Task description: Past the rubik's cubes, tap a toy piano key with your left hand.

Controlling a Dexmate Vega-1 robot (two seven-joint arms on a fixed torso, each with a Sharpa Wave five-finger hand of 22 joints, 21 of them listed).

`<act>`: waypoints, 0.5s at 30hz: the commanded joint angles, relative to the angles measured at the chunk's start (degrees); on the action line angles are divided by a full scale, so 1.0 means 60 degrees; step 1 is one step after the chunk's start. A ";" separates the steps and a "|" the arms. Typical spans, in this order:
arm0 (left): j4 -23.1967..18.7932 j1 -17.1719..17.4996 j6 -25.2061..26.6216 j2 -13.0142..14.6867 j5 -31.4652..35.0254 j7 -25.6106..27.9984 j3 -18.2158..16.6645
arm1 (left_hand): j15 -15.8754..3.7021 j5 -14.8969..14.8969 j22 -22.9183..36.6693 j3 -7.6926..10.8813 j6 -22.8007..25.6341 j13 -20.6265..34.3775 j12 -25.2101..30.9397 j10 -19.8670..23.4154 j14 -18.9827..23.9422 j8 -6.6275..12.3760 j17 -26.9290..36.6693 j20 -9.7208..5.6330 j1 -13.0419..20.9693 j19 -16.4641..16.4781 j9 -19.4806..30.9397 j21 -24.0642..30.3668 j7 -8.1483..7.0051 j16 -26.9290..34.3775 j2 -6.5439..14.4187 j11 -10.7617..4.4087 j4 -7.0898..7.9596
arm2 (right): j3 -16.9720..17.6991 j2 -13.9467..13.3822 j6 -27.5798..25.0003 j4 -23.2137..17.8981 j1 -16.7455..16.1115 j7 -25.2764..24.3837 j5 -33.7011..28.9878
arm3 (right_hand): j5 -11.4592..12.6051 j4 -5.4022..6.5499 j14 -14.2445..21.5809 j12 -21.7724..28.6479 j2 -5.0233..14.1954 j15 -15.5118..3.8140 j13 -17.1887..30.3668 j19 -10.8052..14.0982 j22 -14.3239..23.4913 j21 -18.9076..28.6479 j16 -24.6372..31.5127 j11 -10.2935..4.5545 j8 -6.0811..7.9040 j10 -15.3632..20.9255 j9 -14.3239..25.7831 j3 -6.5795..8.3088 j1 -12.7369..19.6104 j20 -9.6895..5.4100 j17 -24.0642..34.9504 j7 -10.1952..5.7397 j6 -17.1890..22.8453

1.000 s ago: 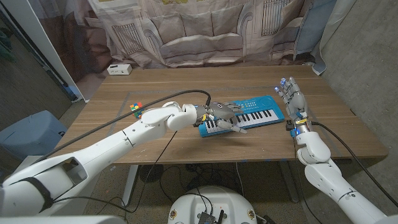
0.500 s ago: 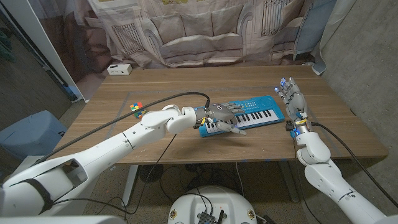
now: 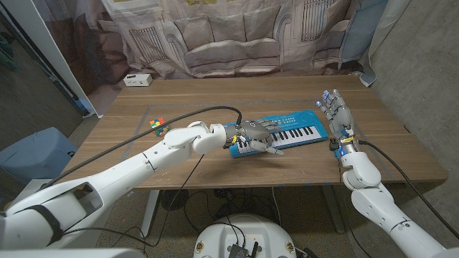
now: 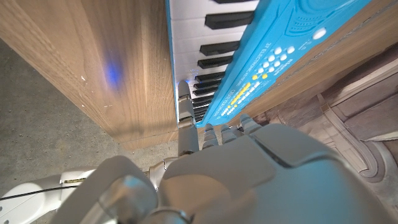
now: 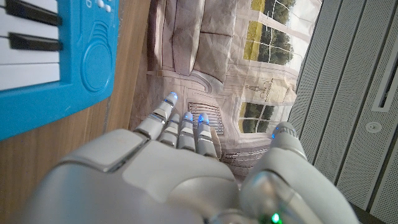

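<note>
Left hand [image 3: 259, 135] is nearly still over the toy piano [image 3: 301, 127], fingers spread on its keys; the tap looks delivered. Right hand [image 3: 338, 115] waits, fingers spread.

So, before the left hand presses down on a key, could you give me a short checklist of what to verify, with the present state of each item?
1. Left hand is over the toy piano: ok, it lies across the piano's left end.
2. A fingertip is lined up with the white keys: ok in the left wrist view.
3. Fingertip already touches a key: cannot tell, contact is not clear.
4. Left arm has gone past the rubik's cube: ok, the cube sits apart, beside the forearm.
5. Right hand is out of the way: ok, it stands open beside the piano's right end, holding nothing.
</note>
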 commanded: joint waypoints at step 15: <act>0.0671 -0.0365 -0.0052 -0.0324 -0.0234 -0.0185 0.0335 | 0.0040 0.0091 0.0028 0.0001 -0.0426 0.0006 0.0060 -0.0271 -0.0268 -0.0186 0.0023 0.0015 0.0136 -0.0813 0.0019 0.0027 -0.0232 0.0021 0.0195 0.0040 -0.0148 | 0.0006 0.0007 -0.0036 0.0100 0.0023 -0.0015 0.0041 | 0.0017 -0.0016 0.0062 -0.0020 0.0064 0.0064 0.0056 0.0013 0.0035 -0.0002 -0.0037 -0.0045 -0.0022 0.0084 0.0027 -0.0075 0.0044 0.0043 0.0053 -0.0017 0.0067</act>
